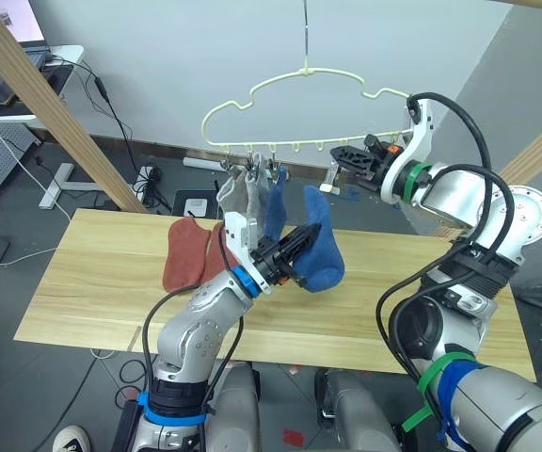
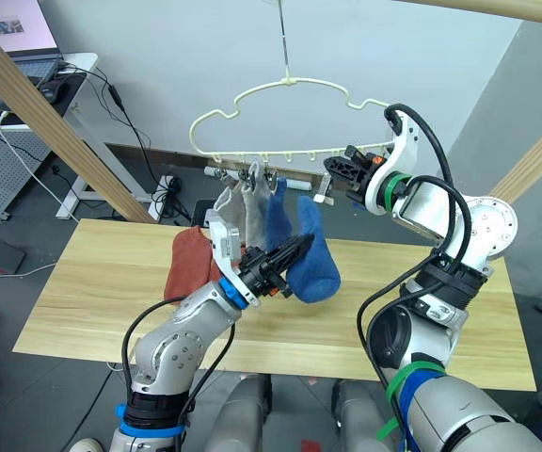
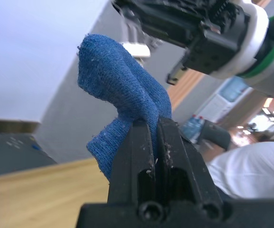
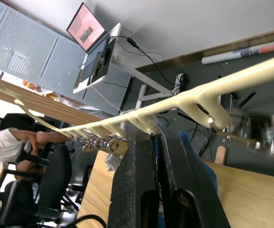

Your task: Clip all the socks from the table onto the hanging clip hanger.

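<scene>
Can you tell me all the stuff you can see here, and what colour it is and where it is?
Hanger: one, pale yellow-green, hanging above the table.
Grey socks: cannot tell if one or two, light grey, clipped on the hanger.
Hanging blue sock: one, blue, clipped beside the grey.
Held blue sock: one, blue, in the left tool, lifted toward the hanger.
Red socks: rust-red, lying on the table; number unclear.
Table: one, light wood, under the hanger.
Laptop: one, on a white desk at the back left.
Person: one, white shirt, sitting in a black chair.
Left tool: black, shut on the blue sock.
Right tool: black, shut on the hanger.
</scene>
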Controlling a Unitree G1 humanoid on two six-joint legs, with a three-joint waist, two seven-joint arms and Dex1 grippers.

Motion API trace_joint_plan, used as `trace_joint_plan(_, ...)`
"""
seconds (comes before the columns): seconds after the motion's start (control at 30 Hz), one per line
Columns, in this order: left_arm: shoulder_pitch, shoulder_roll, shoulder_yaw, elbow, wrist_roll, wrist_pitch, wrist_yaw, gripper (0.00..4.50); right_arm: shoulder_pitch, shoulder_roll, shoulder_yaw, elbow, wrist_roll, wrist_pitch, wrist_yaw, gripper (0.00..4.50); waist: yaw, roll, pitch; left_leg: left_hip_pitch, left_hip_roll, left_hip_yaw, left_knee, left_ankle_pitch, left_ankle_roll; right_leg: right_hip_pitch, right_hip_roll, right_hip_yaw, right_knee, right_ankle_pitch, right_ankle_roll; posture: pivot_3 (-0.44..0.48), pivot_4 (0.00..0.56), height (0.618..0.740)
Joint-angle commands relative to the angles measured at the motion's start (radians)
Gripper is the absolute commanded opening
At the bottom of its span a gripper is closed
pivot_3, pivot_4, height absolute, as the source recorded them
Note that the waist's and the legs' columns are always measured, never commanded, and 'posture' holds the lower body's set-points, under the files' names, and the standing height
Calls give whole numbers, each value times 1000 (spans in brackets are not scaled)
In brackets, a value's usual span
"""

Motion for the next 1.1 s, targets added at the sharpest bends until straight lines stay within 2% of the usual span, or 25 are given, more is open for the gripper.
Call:
trace_joint_plan(0.03, 3, -13, 17, -65, -75, 39, 16, 15, 12, 8, -47, 12, -3, 34, -75, 0, 0, 0, 0, 0, 0, 0, 0, 0, 0, 0, 0, 0, 0, 0, 0, 110, 282, 740)
trace_joint_plan(0.57, -80, -41, 13, -5, -87, 42, 21, 15, 25, 45, -57, -5, 119, 34, -209, 0, -1, 0, 0, 0, 0, 1, 0, 0, 0, -1, 0, 1, 0, 0, 0, 93, 289, 740)
trace_joint_plan(1.1, -115, -43, 34, 30, -107, 62, 23, 15, 51, 4, -15, 11, 227, 34, -262, 0, -1, 0, 0, -1, 0, 1, 0, 0, 1, -1, 1, 2, -1, 0, 0, 95, 302, 740)
